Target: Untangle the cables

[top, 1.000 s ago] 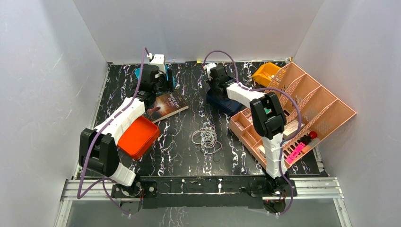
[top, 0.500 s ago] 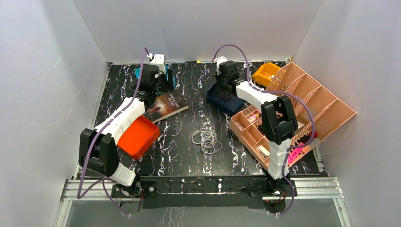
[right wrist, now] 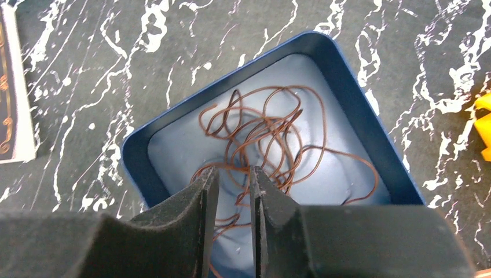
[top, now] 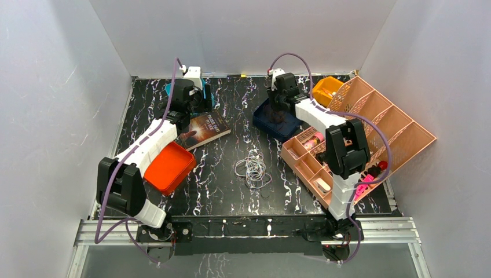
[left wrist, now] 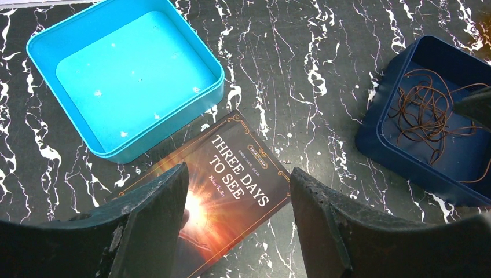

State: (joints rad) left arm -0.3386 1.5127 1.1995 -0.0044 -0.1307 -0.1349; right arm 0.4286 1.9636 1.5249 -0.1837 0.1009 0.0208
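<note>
A whitish tangle of thin cables (top: 253,169), with dark strands in it, lies on the black marble table at the centre. A dark brown cable (right wrist: 272,127) lies loosely coiled inside the navy tray (right wrist: 136,156), also seen in the left wrist view (left wrist: 425,116). My right gripper (right wrist: 233,174) hovers over that tray (top: 269,124) with its jaws a narrow gap apart; the brown loops lie below them and nothing is gripped. My left gripper (left wrist: 237,191) is wide open and empty above a book (left wrist: 231,174), far from the tangle.
An empty teal tray (left wrist: 35,46) sits at the back left beside the book (top: 205,128). An orange tray (top: 169,167) is under the left forearm. A yellow bin (top: 324,88) and a pink compartment organizer (top: 376,127) with small items fill the right side.
My right arm has risen a little and turned slightly at the navy tray. The left arm and the central tangle have not moved.
</note>
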